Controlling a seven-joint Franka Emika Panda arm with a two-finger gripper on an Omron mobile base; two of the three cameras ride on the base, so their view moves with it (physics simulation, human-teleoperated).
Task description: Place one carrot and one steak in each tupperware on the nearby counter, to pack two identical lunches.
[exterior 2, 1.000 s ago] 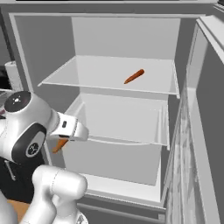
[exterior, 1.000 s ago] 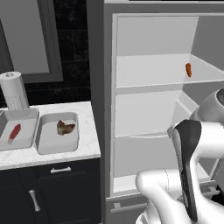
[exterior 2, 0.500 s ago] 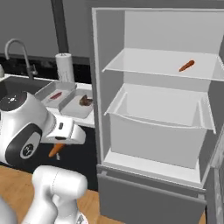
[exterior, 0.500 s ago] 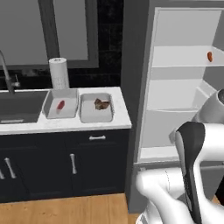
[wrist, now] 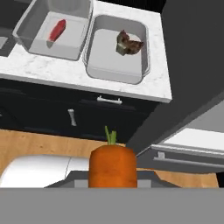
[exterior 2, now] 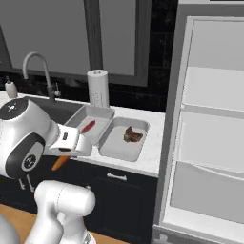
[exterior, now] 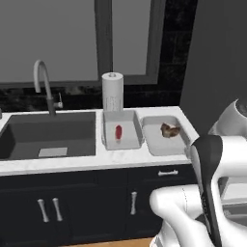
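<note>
My gripper (exterior 2: 65,154) is shut on a carrot (wrist: 113,164), an orange stub with a green stalk that hangs in front of the navy cabinets, short of the counter (exterior: 96,159). Its orange tip (exterior 2: 60,162) pokes out below the hand. Two pale grey tupperware trays sit side by side on the marble. The left tupperware (exterior: 129,141) holds the red steak slab (exterior: 118,132). The right tupperware (exterior: 159,144) holds the brown steak chunk (exterior: 169,129). Both trays lie ahead of and above the carrot in the hand view, red steak (wrist: 57,29) left, brown steak (wrist: 128,43) right.
A dark sink (exterior: 48,135) with a curved faucet (exterior: 43,82) lies left of the trays. A paper towel roll (exterior: 112,91) stands behind the left tray. The open fridge (exterior 2: 209,128) rises to the right of the counter, a carrot still on its upper shelf.
The whole scene has shifted: the base has swung from the fridge toward the counter, so sink and trays are now centred. The carrot stays in the gripper.
</note>
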